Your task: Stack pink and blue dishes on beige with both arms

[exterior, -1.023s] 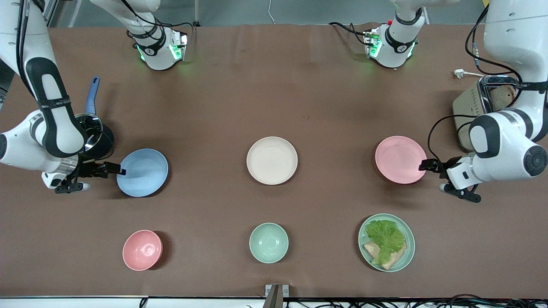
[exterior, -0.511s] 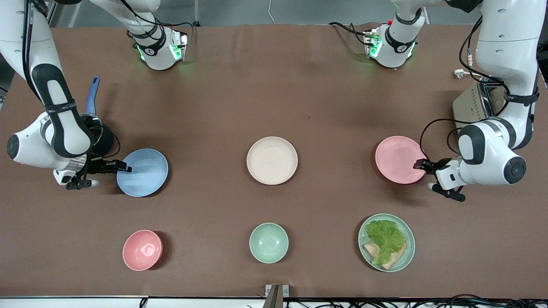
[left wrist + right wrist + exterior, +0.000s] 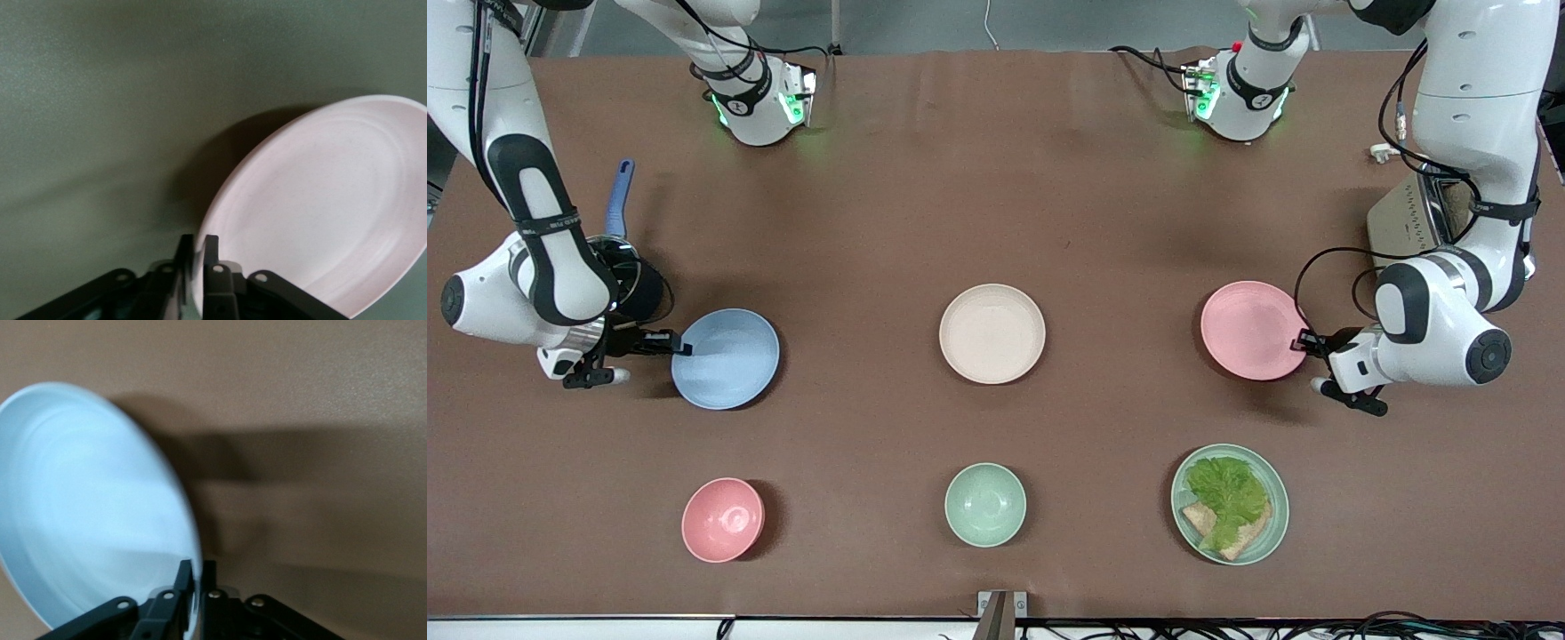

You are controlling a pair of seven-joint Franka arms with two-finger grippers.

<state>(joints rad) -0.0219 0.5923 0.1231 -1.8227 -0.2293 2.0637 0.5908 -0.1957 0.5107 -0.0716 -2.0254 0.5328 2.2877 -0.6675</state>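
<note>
- Since a second ago, both grippers have slid inward and closed on the plate rims; the pink plate point(image 3: 1253, 331) and blue plate point(image 3: 726, 358) have each shifted slightly toward the middle of the table.
- The left arm bends down from its base, forearm low and level, wrist pointing toward the table's middle. The left gripper point(image 3: 1303, 342) pinches the pink plate's rim on the side toward the left arm's end.
- In the left wrist view, the left gripper point(image 3: 197, 257) has both black fingers clamped on the thin pink plate point(image 3: 320, 207) edge, which casts a shadow on the cloth beneath it.
- The right arm mirrors this pose, elbow bent, forearm low. The right gripper point(image 3: 679, 348) grips the blue plate's rim on the side toward the right arm's end.
- In the right wrist view, the right gripper point(image 3: 195, 581) is closed on the blue plate point(image 3: 87, 500) edge.
- The beige plate point(image 3: 991, 333) lies empty between the two plates, well apart from both.
- Nearer the front camera sit a pink bowl point(image 3: 723, 519), a mint-green bowl point(image 3: 984, 504), and a mint-green plate point(image 3: 1272, 524) holding lettuce point(image 3: 1227, 493) on bread.
</note>
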